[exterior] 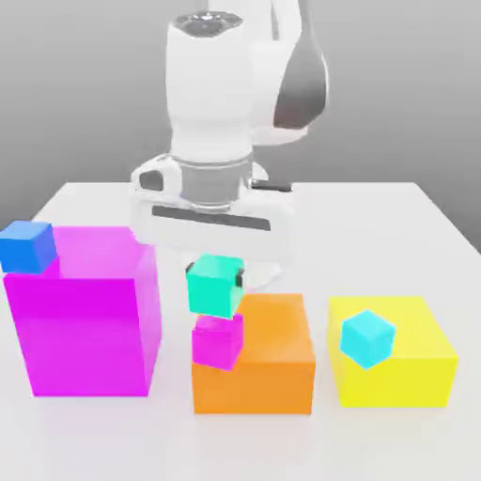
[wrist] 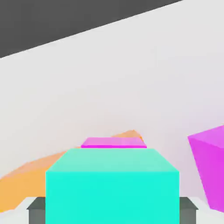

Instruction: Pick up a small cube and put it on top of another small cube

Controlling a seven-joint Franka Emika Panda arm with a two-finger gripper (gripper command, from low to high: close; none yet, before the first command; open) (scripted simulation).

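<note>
The small teal cube (exterior: 214, 287) (wrist: 112, 188) is upright between the jaws of my gripper (exterior: 216, 278) (wrist: 112, 211), which hangs straight down from the white arm. Directly under it is the small magenta cube (exterior: 218, 342) (wrist: 113, 142), standing on the orange box (exterior: 272, 362) near the corner towards the exterior view's left. The teal cube's underside is still above the magenta cube's top, with a gap between them. The two cubes are nearly lined up, the teal one a touch towards the exterior view's left.
A large magenta box (exterior: 89, 319) (wrist: 210, 166) stands at the exterior view's left with a darker blue small cube (exterior: 27, 246) on it. A yellow box (exterior: 413, 366) at the right carries a sky-blue small cube (exterior: 365, 337). All rest on a white table (exterior: 376, 216).
</note>
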